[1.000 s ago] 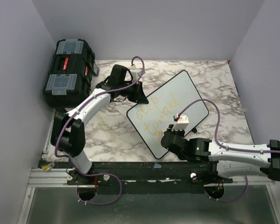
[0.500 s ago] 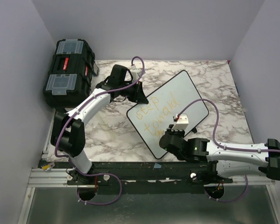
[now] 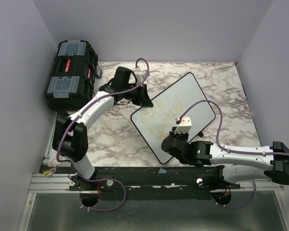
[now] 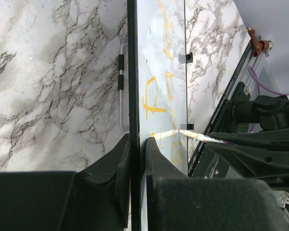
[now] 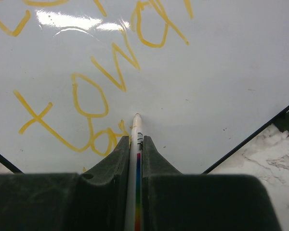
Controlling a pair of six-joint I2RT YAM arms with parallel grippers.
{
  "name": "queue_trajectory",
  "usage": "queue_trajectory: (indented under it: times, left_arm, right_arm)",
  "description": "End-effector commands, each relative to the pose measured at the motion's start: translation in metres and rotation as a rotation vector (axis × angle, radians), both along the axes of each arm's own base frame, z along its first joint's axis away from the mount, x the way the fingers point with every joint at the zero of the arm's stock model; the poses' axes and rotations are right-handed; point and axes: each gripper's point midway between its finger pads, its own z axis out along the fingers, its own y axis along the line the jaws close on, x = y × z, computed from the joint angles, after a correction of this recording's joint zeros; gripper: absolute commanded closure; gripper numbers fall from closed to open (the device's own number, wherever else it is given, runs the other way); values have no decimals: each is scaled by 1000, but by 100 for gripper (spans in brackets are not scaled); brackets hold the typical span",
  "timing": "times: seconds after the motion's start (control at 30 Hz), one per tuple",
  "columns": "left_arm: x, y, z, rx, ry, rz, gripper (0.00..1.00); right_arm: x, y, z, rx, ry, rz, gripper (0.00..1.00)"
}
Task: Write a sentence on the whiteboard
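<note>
**Top external.** Whiteboard (image 3: 176,113): lies diagonally on the marble table (image 3: 111,139), mid-field. Sentence (image 3: 161,115): yellow-orange, two lines legible ("step", "toward"), and a third begun under the right wrist. Left gripper (image 3: 144,98): at the board's far-left rim. Right gripper (image 3: 173,139): over the board's near end. Black toolbox (image 3: 70,72): far left, well apart from the board, lids closed, contents not visible.

**Left wrist.** Left gripper (image 4: 136,144): fingers clenched on the whiteboard's (image 4: 161,72) black rim, one on either side. Marker (image 4: 192,134): tip touching the surface beside the sentence's (image 4: 151,103) letters.

**Right wrist.** Right gripper (image 5: 137,142): fingers clamped on the marker (image 5: 136,125), barrel lying along the gap. The tip touches the whiteboard (image 5: 221,72) just below "toward" in the sentence (image 5: 91,96).

**Step in hand (judged):** forming the third line's letters. It calls for light, even tip pressure and short strokes. Strokes should run rightward into the bare white area, clear of the line above. The left grip should hold firm so the board does not slide.
</note>
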Motion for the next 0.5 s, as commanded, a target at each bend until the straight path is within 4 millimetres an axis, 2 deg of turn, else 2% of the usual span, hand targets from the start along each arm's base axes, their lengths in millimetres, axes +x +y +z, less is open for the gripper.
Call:
queue_trajectory:
  times: [0.0, 0.47]
  left_arm:
    - [-12, -6, -12, 54, -67, -72, 100]
    - [-12, -6, -11, 53, -69, -70, 100]
  right_arm:
    - [-5, 10, -2, 64, 38, 33, 99]
    - [-20, -5, -28, 73, 129, 28, 99]
